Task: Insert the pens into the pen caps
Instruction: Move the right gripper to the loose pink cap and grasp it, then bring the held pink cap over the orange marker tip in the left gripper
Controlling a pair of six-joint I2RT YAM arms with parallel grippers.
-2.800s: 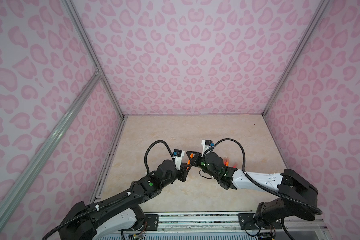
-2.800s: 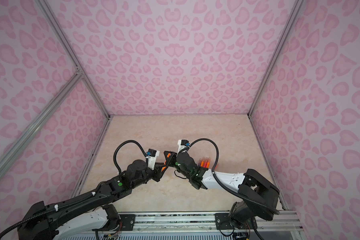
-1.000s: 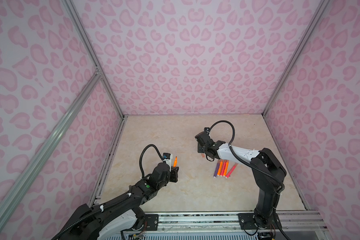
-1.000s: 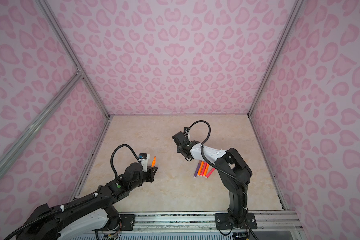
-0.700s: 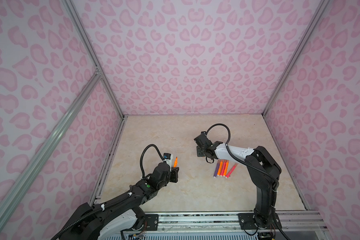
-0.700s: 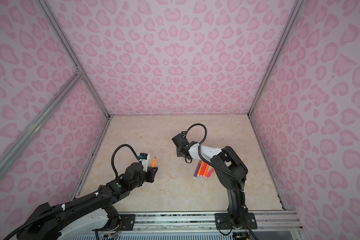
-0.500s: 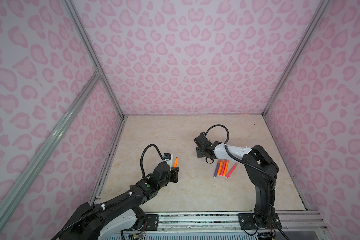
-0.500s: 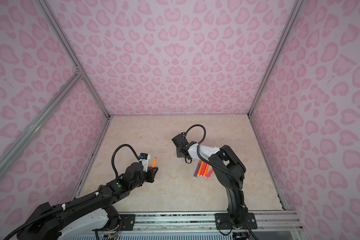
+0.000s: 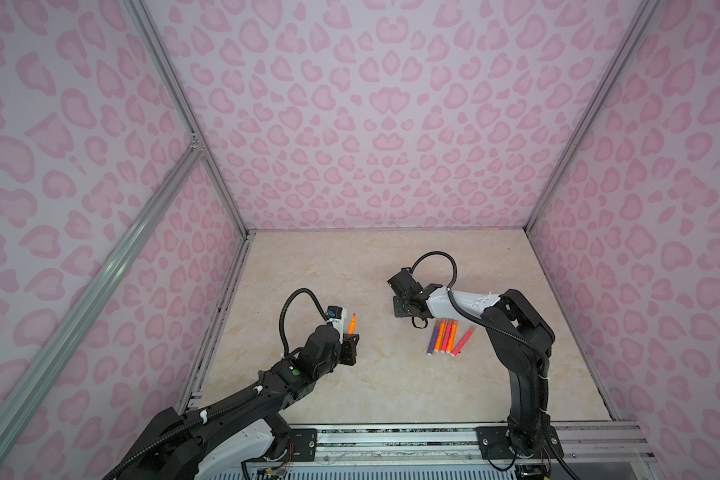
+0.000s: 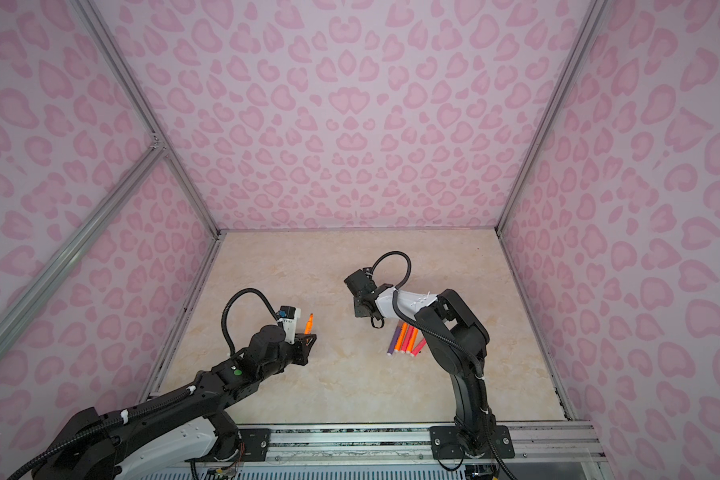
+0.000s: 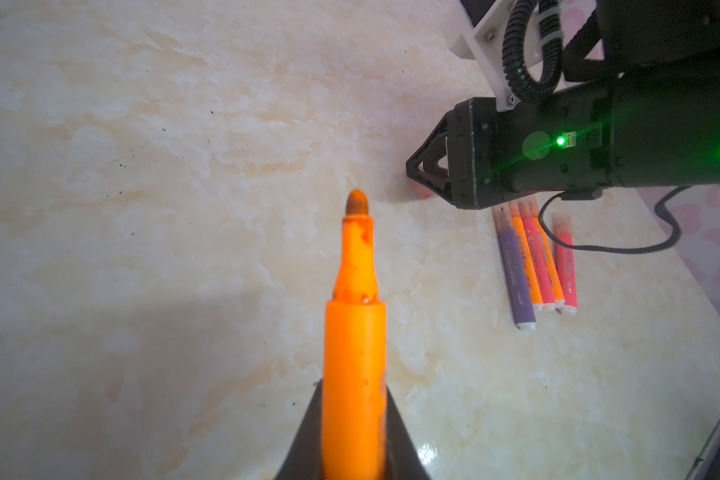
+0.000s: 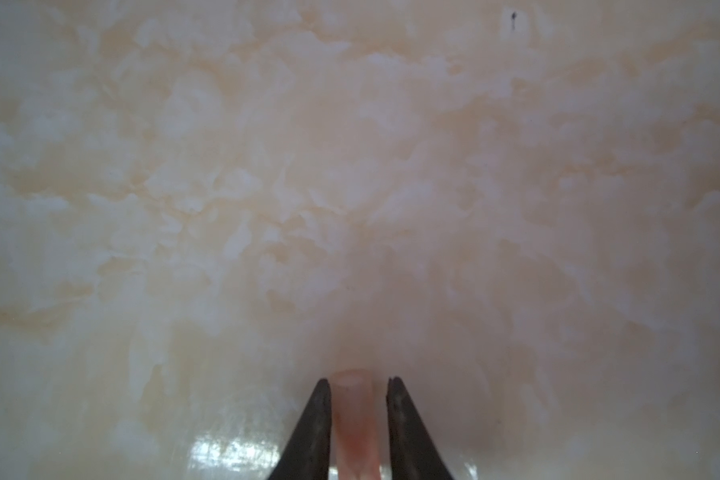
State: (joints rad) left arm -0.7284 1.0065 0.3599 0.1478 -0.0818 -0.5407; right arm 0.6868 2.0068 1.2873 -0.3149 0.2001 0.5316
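Between the narrowly parted jaws of the right pincer [image 12: 358, 379] lies a short translucent pink pen cap [image 12: 354, 419], open marbled surface [image 12: 225, 166] ahead; the left pincer [image 11: 352, 386] clamps a slim orange marker pen [image 11: 355, 332]; five coloured pens [image 11: 539, 270] lie beside the right pincer.

You are viewing one uncapped orange pen [image 11: 355, 353] pointing tip-up; five pens [image 11: 539, 266] lying side by side on the surface [image 11: 184, 166]; a pale translucent cap [image 12: 353, 419] lying near them.
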